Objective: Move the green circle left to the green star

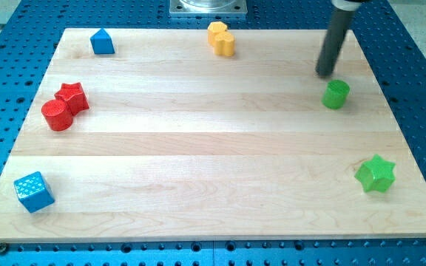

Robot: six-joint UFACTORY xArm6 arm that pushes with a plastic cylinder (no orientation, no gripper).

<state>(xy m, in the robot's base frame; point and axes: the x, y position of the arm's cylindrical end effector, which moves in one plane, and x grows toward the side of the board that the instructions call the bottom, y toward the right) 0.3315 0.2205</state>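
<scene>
Lower left: blue cube [34, 192]. Lower right: green star [376, 174]. Mid left: red circle [57, 115] touching red star [72, 97]. Upper right: green circle [336, 94], just below tip [325, 74]; bare rod, no pincer. Top: blue block [102, 41], yellow blocks [221, 38].

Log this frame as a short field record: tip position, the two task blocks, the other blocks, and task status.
tip: my tip sits just above and slightly left of the green circle, close to it; contact cannot be told
green circle: upper right of the wooden board
green star: lower right, below and right of the circle, well apart
other blocks: blue block top left; yellow block top centre; red star touching red circle at left; blue cube bottom left
status: circle not yet at the star
</scene>
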